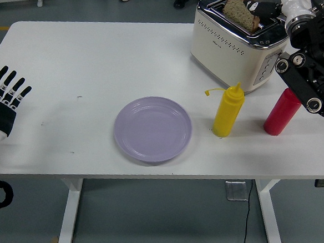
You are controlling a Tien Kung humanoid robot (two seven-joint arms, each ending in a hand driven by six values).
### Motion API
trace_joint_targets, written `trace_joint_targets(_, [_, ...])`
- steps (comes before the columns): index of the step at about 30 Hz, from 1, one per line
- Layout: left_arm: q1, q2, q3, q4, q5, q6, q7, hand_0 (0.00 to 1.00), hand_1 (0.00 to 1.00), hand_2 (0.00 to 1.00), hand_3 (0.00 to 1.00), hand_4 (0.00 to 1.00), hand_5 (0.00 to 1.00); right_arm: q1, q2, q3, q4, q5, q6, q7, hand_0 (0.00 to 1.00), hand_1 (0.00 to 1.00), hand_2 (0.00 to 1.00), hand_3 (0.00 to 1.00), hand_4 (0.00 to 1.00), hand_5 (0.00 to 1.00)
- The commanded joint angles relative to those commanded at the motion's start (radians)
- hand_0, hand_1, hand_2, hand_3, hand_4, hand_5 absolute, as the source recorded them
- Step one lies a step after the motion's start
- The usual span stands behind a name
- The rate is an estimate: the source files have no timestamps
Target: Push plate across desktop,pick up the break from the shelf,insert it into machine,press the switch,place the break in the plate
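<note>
At the left edge of the frame I am seeing my left hand (5, 96) held up above the white surface (100, 56), fingers spread and holding nothing. In the lower middle the lilac plate (153, 129) is sitting bare, well apart from that hand; I judge it stiff and smooth, likely to slide easily. To its right the yellow squeeze bottle (228, 110) and the red bottle (282, 112) are standing upright, near the toaster (237, 40). In the upper right the bread slice (240, 11) is sitting tilted in the toaster's slot, only its top showing. I judge it light, soft and crumbly, best pinched gently by the top crust. My right hand (265, 6) is hovering at the slice's right edge, but the frame's top is cutting it off, so I cannot tell whether it is gripping. The toaster's lever is sitting behind my right forearm, hard to make out.
</note>
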Motion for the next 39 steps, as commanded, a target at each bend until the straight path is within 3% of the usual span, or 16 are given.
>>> trace_joint_targets(1, [0.0, 0.0, 0.0, 0.0, 0.0, 0.0, 0.0, 0.794, 0.853, 0.902, 0.858, 0.619, 0.998, -0.004, -0.009, 0.001, 0.013, -0.006, -0.024, -0.01, 0.535, 0.593, 0.832, 0.809, 0.557, 0.219])
trace_joint_targets(6, [0.002, 0.0, -0.003, -0.001, 0.001, 0.0, 0.0, 0.794, 0.853, 0.902, 0.858, 0.619, 0.998, -0.029, -0.064, 0.016, 0.088, -0.083, -0.138, -0.082, 0.535, 0.593, 0.832, 0.809, 0.557, 0.219])
trace_joint_targets(7, [0.003, 0.0, -0.004, -0.002, 0.001, 0.0, 0.0, 0.794, 0.853, 0.902, 0.857, 0.619, 0.998, -0.034, -0.076, 0.021, 0.103, -0.098, -0.153, -0.095, 0.298, 0.378, 0.614, 0.561, 0.274, 0.134])
trace_joint_targets(9, [0.003, -0.001, -0.007, -0.003, 0.002, 0.0, 0.0, 0.794, 0.853, 0.902, 0.857, 0.619, 0.998, -0.05, -0.108, 0.04, 0.14, -0.132, -0.153, -0.12, 0.298, 0.378, 0.614, 0.561, 0.274, 0.134])
trace_joint_targets(12, [0.003, -0.002, -0.01, -0.003, 0.002, 0.0, 0.0, 0.794, 0.853, 0.902, 0.857, 0.619, 0.998, -0.078, -0.157, 0.07, 0.195, -0.164, -0.111, -0.14, 0.298, 0.378, 0.614, 0.561, 0.274, 0.134])
trace_joint_targets(13, [0.003, -0.002, -0.01, -0.004, 0.003, 0.0, 0.0, 0.794, 0.853, 0.902, 0.858, 0.618, 0.998, -0.088, -0.172, 0.081, 0.213, -0.174, -0.092, -0.145, 0.249, 0.285, 0.56, 0.511, 0.232, 0.002])
trace_joint_targets(15, [0.002, -0.002, -0.011, -0.004, 0.003, 0.0, 0.0, 0.794, 0.853, 0.902, 0.858, 0.618, 0.998, -0.106, -0.195, 0.1, 0.24, -0.186, -0.062, -0.154, 0.249, 0.285, 0.56, 0.511, 0.232, 0.002])
trace_joint_targets(24, [0.001, -0.002, -0.019, -0.005, 0.004, 0.0, 0.0, 0.794, 0.853, 0.903, 0.857, 0.619, 0.998, -0.235, -0.316, 0.182, 0.411, -0.194, 0.157, -0.178, 0.248, 0.283, 0.563, 0.51, 0.208, 0.002])
trace_joint_targets(31, [0.0, -0.003, -0.021, -0.005, 0.004, 0.0, 0.001, 0.794, 0.853, 0.903, 0.857, 0.619, 0.998, -0.29, -0.353, 0.154, 0.473, -0.148, 0.298, -0.151, 0.253, 0.285, 0.568, 0.516, 0.181, 0.002])
trace_joint_targets(39, [-0.002, -0.003, -0.02, -0.005, 0.003, -0.001, 0.001, 0.794, 0.853, 0.904, 0.857, 0.62, 0.998, -0.304, -0.351, 0.095, 0.473, -0.115, 0.351, -0.131, 0.253, 0.285, 0.567, 0.514, 0.179, 0.002])
